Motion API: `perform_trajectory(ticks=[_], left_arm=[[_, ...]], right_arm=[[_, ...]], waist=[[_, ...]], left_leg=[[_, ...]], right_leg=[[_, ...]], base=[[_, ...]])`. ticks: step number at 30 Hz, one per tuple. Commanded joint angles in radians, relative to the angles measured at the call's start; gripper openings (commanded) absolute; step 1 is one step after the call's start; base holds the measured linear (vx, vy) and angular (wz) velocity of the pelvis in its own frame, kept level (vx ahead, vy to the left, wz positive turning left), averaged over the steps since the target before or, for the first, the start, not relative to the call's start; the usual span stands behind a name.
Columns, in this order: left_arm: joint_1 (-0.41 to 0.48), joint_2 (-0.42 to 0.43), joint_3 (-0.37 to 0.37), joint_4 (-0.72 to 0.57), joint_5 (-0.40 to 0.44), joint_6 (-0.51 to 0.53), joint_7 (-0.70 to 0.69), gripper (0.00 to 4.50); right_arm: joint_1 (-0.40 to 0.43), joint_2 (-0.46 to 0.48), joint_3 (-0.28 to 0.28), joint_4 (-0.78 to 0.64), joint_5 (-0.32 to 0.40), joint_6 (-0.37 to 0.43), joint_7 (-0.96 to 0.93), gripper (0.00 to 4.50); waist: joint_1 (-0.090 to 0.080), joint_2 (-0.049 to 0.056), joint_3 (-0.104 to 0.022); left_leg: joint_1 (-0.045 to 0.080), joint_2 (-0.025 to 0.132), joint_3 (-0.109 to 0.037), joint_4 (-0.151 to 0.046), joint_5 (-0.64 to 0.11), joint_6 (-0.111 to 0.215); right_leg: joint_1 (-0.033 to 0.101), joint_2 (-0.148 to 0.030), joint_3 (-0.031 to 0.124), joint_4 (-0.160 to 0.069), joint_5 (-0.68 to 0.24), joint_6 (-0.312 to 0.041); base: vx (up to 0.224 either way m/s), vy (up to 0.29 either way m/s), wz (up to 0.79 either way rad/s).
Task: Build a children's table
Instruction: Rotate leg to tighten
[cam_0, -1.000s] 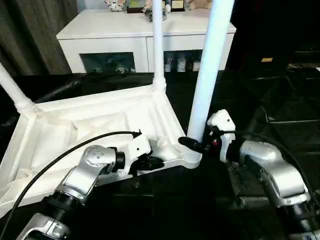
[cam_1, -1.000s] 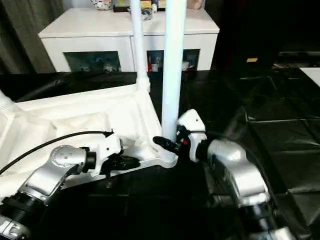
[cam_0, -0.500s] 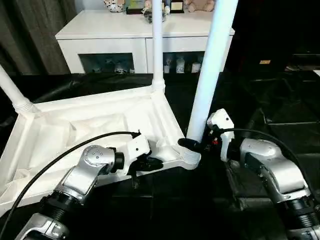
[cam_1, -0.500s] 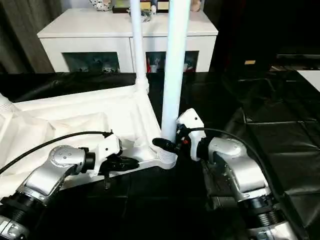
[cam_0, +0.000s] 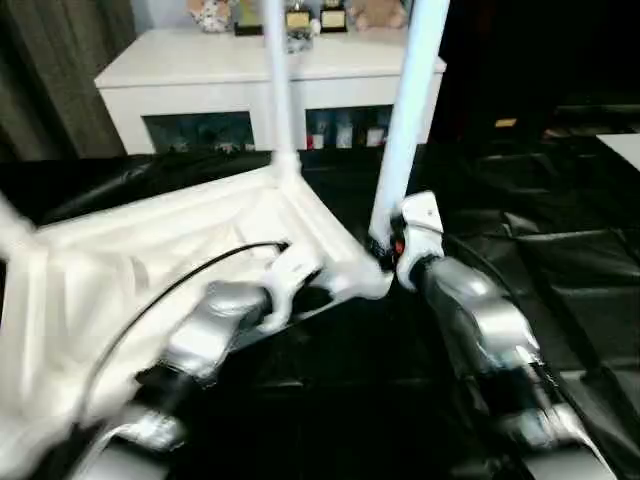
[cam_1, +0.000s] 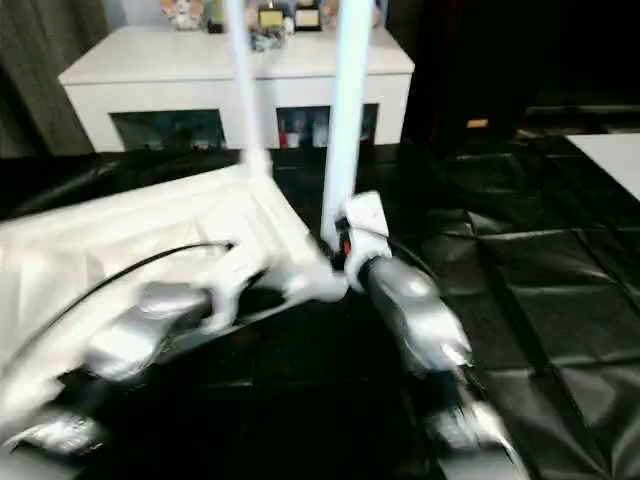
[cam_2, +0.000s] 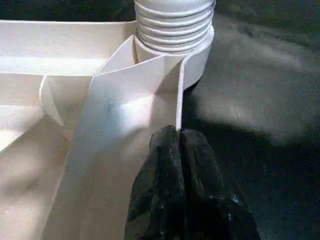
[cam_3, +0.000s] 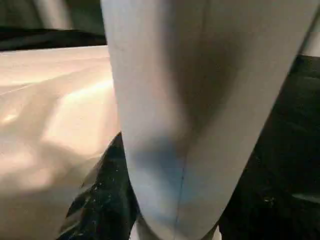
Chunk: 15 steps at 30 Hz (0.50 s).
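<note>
With the tabletop (cam_0: 150, 250) inverted, two legs are seen socketed: the right gripper (cam_0: 385, 250) clasps the centre-frame leg (cam_0: 405, 120), while the closed left gripper (cam_2: 177, 150) holds the rim.

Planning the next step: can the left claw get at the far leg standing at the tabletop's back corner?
Probably yes: the left claw is shut on the tabletop rim, and bare ribbed underside lies between it and the far leg.
</note>
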Motion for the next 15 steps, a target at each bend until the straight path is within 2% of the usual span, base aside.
perform_trajectory(ticks=[1, 2, 3, 4, 5, 6, 8, 11, 12, 13, 14, 15], left_arm=[[-0.041, -0.049, 0.032, 0.099, 0.019, 0.051, 0.138, 0.0], [-0.052, -0.063, 0.037, 0.114, 0.019, 0.054, 0.158, 0.0], [-0.088, -0.104, 0.055, 0.165, 0.021, 0.042, 0.223, 0.0], [-0.109, -0.132, 0.067, 0.192, 0.023, 0.035, 0.263, 0.0], [-0.117, -0.143, 0.073, 0.201, 0.024, 0.034, 0.279, 0.0], [-0.126, -0.155, 0.074, 0.205, 0.029, 0.03, 0.295, 0.0], [-0.133, -0.168, 0.073, 0.205, 0.032, 0.034, 0.304, 0.0], [-0.143, -0.185, 0.073, 0.201, 0.028, 0.052, 0.308, 0.0], [-0.146, -0.183, 0.074, 0.21, 0.028, 0.049, 0.312, 0.0], [-0.149, -0.179, 0.075, 0.219, 0.027, 0.046, 0.314, 0.0], [-0.15, -0.175, 0.076, 0.224, 0.027, 0.044, 0.316, 0.0], [-0.156, -0.172, 0.078, 0.237, 0.028, 0.036, 0.32, 0.0]], right_arm=[[0.009, 0.027, -0.014, 0.197, -0.028, 0.025, -0.112, 1.83], [-0.002, 0.035, -0.017, 0.219, -0.03, 0.018, -0.13, 1.83], [-0.034, 0.059, -0.038, 0.278, -0.028, -0.009, -0.191, 1.83], [-0.056, 0.074, -0.054, 0.316, -0.03, -0.028, -0.23, 1.83], [-0.066, 0.079, -0.06, 0.332, -0.032, -0.035, -0.245, 1.83], [-0.079, 0.086, -0.069, 0.353, -0.03, -0.042, -0.265, 1.83], [-0.093, 0.094, -0.079, 0.377, -0.033, -0.054, -0.284, 1.83], [-0.129, 0.108, -0.094, 0.431, -0.042, -0.085, -0.317, 1.83], [-0.137, 0.111, -0.098, 0.448, -0.041, -0.097, -0.32, 1.83], [-0.145, 0.112, -0.1, 0.462, -0.041, -0.108, -0.32, 1.83], [-0.151, 0.114, -0.102, 0.472, -0.04, -0.117, -0.319, 1.83], [-0.162, 0.114, -0.099, 0.492, -0.045, -0.128, -0.317, 1.83]], waist=[[-0.008, -0.001, -0.021], [-0.007, 0.002, -0.022], [-0.007, -0.008, -0.024], [-0.005, -0.005, -0.024], [-0.002, -0.009, -0.024], [0.001, -0.014, -0.026], [0.004, -0.016, -0.029], [0.007, -0.016, -0.035], [0.009, -0.016, -0.038], [0.011, -0.016, -0.038], [0.012, -0.017, -0.036], [0.012, -0.016, -0.036]], left_leg=[[0.019, 0.071, -0.057, -0.109, -0.545, -0.087], [0.021, 0.071, -0.055, -0.11, -0.544, -0.086], [0.018, 0.069, -0.052, -0.109, -0.532, -0.079], [0.019, 0.068, -0.051, -0.108, -0.524, -0.076], [0.023, 0.066, -0.047, -0.106, -0.518, -0.065], [0.017, 0.067, -0.046, -0.107, -0.494, -0.053], [0.009, 0.069, -0.044, -0.109, -0.453, -0.041], [0.003, 0.07, -0.04, -0.106, -0.39, -0.026], [-0.003, 0.071, -0.038, -0.105, -0.343, -0.013], [-0.002, 0.071, -0.036, -0.103, -0.329, -0.007], [0.001, 0.071, -0.032, -0.103, -0.338, 0.001], [0.001, 0.07, -0.033, -0.102, -0.352, 0.0]], right_leg=[[-0.006, -0.081, 0.032, -0.095, -0.471, -0.13], [-0.006, -0.079, 0.031, -0.097, -0.436, -0.14], [-0.003, -0.08, 0.032, -0.096, -0.407, -0.147], [-0.006, -0.082, 0.034, -0.096, -0.398, -0.152], [-0.007, -0.081, 0.034, -0.1, -0.393, -0.157], [-0.002, -0.083, 0.036, -0.098, -0.371, -0.16], [0.005, -0.086, 0.035, -0.091, -0.316, -0.169], [0.015, -0.09, 0.035, -0.082, -0.239, -0.193], [0.019, -0.091, 0.035, -0.079, -0.189, -0.201], [0.019, -0.09, 0.035, -0.078, -0.174, -0.203], [0.013, -0.089, 0.034, -0.081, -0.191, -0.208], [0.014, -0.091, 0.034, -0.082, -0.222, -0.209]], base=[[0.0, 0.0, 0.0], [0.0, 0.0, 0.0], [0.0, 0.0, 0.0], [0.0, 0.0, 0.0], [0.0, 0.0, 0.0], [0.0, 0.0, 0.0], [0.0, 0.0, 0.0], [0.0, 0.0, 0.0], [0.0, 0.0, 0.0], [0.0, 0.0, 0.0], [0.0, 0.0, 0.0], [0.0, 0.0, 0.0]])
